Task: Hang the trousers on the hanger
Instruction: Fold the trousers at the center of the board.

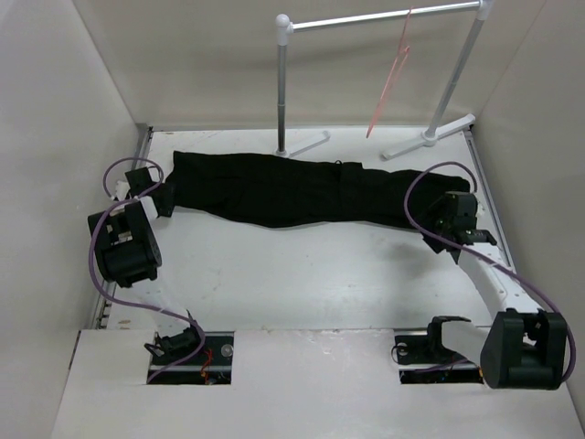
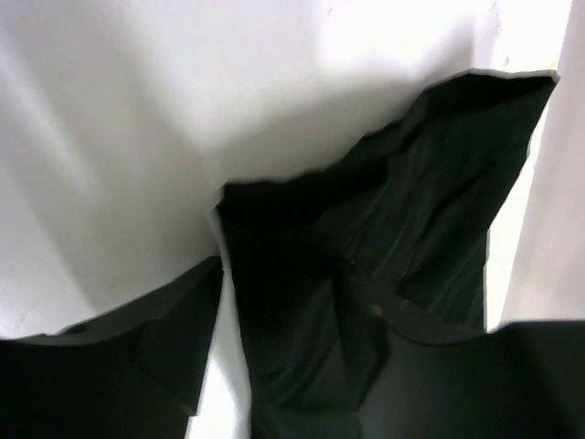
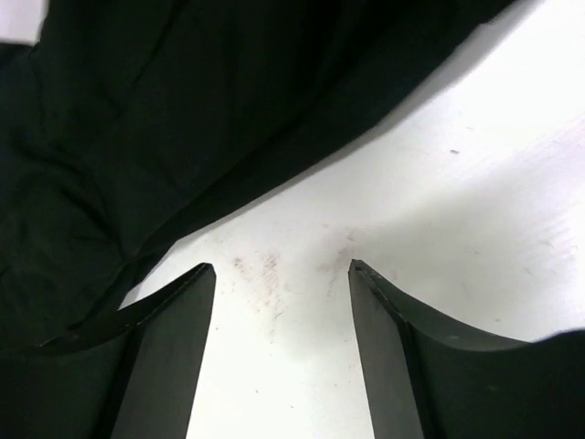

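trousers point(image 1: 292, 192) lie stretched across the far desk point(image 1: 302, 283), left to right. hanger point(image 1: 388, 87) hangs on the rail point(image 1: 384, 18) at the back right, apart from them. left claw point(image 1: 162, 198) is spread around their left end, cloth between its fingers. right claw point(image 3: 279, 267) is spread over bare desk just beside their right end.

White table point(image 1: 302, 279), plain pale walls point(image 1: 183, 55) on three sides, white-grey garment rail point(image 1: 282, 91) at back.

Trousers point(image 1: 292, 190) lie on table point(image 1: 302, 283), spanning from my left pincer point(image 1: 165, 198) to my right pincer point(image 3: 281, 268); hanger point(image 1: 391, 82) on rail point(image 1: 366, 19) beyond the right one.
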